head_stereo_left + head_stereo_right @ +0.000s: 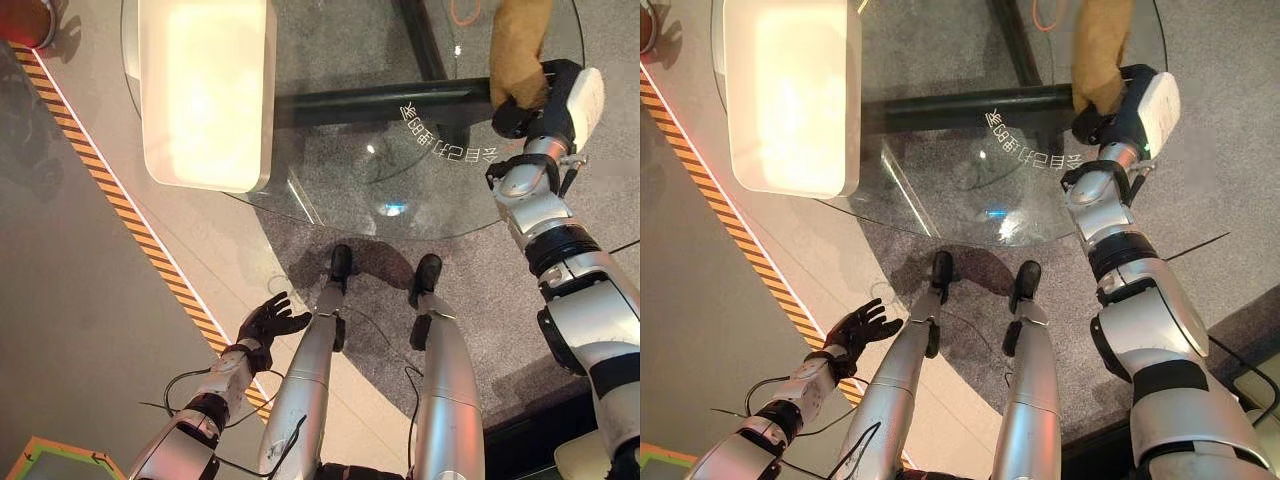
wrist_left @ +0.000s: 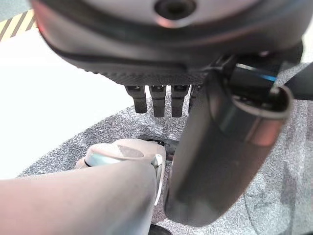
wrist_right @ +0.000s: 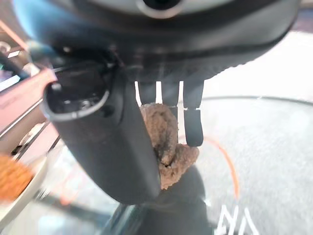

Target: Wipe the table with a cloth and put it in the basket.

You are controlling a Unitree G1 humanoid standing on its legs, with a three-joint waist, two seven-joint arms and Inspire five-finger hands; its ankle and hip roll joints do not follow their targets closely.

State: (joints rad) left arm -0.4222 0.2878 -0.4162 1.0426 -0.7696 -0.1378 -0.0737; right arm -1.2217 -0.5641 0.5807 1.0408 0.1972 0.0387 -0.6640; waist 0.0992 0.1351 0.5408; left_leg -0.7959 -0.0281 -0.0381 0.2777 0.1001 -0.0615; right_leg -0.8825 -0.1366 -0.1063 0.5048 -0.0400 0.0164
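Round glass table (image 1: 330, 190), right hand (image 1: 525, 110) gripping cloth (image 1: 518, 45) at rim

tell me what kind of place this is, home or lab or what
Probably a lab or demo space, not a home: a round glass table on a dark frame stands on grey carpet, with striped hazard tape across the floor. The right hand holds a brown cloth on the glass.

Grey speckled carpet (image 1: 480, 330) is covering the floor, showing through a round glass tabletop on a dark frame (image 1: 380, 100). A black-and-yellow striped tape line (image 1: 120, 205) is running diagonally across smooth pale flooring (image 1: 70, 330), with bright light glaring overhead
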